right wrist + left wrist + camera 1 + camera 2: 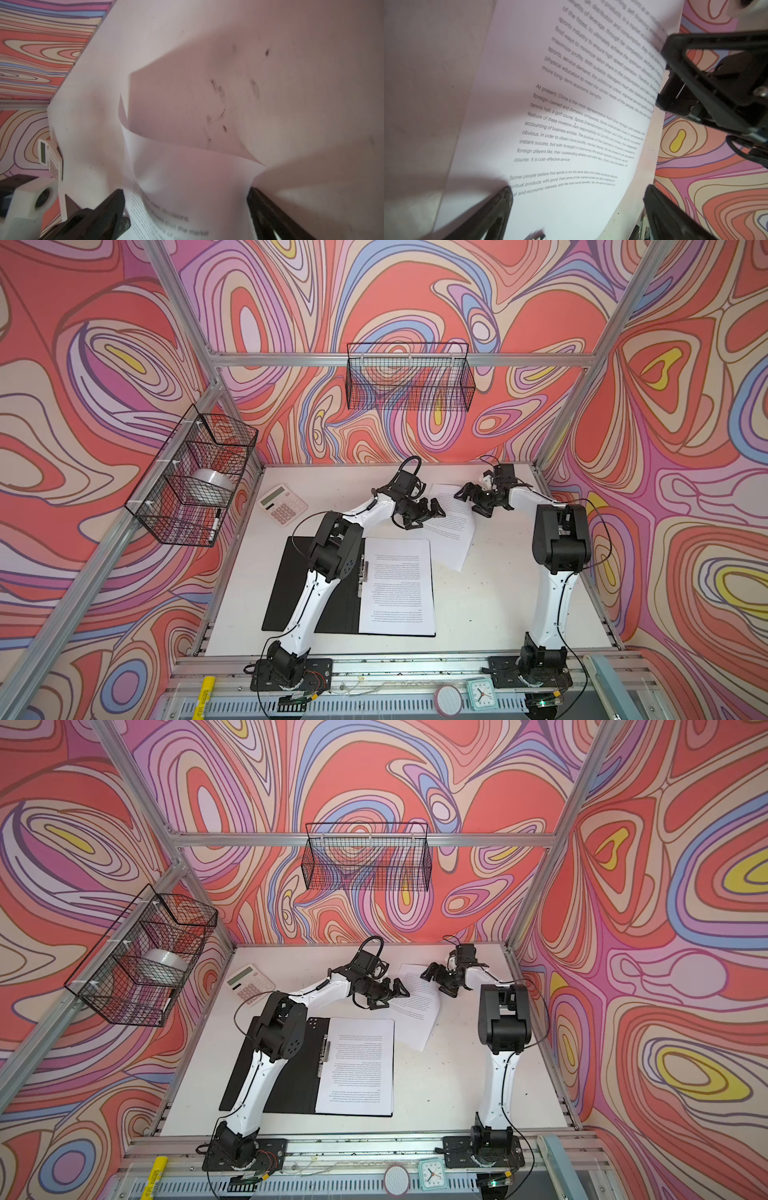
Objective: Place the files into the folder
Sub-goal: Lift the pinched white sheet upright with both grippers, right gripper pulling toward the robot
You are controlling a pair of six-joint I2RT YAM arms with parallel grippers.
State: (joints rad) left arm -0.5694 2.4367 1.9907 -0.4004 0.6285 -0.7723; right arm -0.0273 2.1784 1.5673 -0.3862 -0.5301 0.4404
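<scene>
- Top views both show the folder (284,585) lying open and flat on the near middle of the bench (498,605). Its black inside faces up, so paper can drop straight in.
- A stack of sheets (397,585) sits squared on the folder's right half, beside the metal clip (363,570).
- One loose sheet (453,531) lies skewed just beyond the folder's far right corner, outside it. This looks like the last file to move.
- Left fingers (496,209) are spread wide and hold nothing, poised at the sheet's left edge.
- Right fingers (108,207) are also wide, at the sheet's far right edge, and the paper bows up between them.
- That raised, curled edge is likely why both arms flank the sheet, since it gives something to pinch.
- Right wrist view is blurred near the tips, so I cannot tell whether a finger touches the paper.
- Room: there is bare bench to the right of the folder, and the calculator (282,504) is well apart at far left.
- The back wall is close behind the right arm.
- The left arm's elbow hangs over the folder's left half and may crowd the drop.
</scene>
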